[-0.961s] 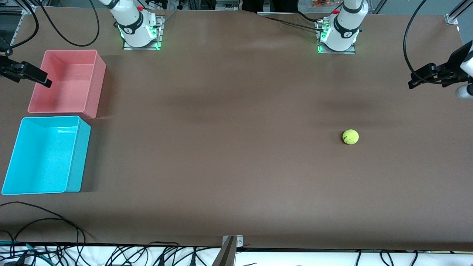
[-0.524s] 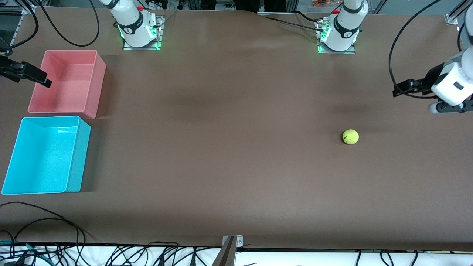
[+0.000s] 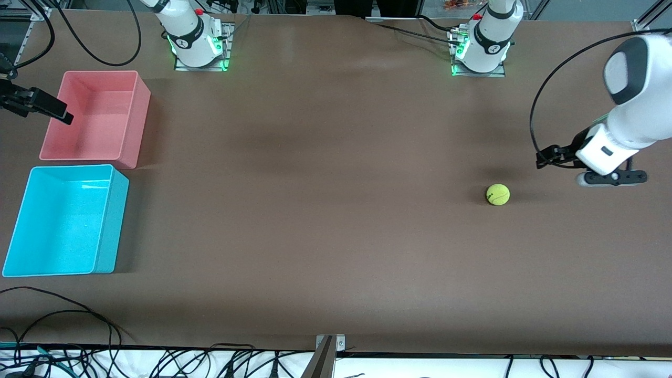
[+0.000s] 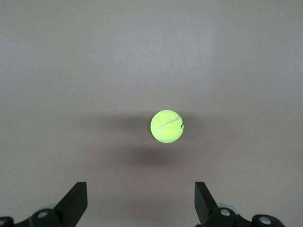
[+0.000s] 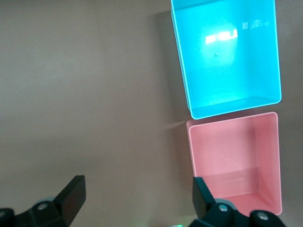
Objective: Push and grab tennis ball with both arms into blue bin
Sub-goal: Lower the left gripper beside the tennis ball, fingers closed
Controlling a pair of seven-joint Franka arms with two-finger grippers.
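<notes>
The tennis ball [image 3: 497,194] lies on the brown table toward the left arm's end; it also shows in the left wrist view [image 4: 166,126], ahead of the fingers. My left gripper [image 3: 543,157] is open and empty, in the air over the table beside the ball, apart from it; in the left wrist view [image 4: 140,204] its jaws stand wide. The blue bin [image 3: 63,220] stands empty at the right arm's end, also in the right wrist view [image 5: 227,56]. My right gripper [image 3: 65,116] is open and empty over the pink bin's outer rim, and shows in the right wrist view [image 5: 137,198].
An empty pink bin [image 3: 89,121] stands beside the blue bin, farther from the front camera, and shows in the right wrist view [image 5: 234,161]. Black cables [image 3: 63,315] lie along the table's front edge. The arm bases stand along the back edge.
The left arm has swung in from the table's end toward the ball, and its gripper has come closer to it. The ball and the right arm have not moved.
</notes>
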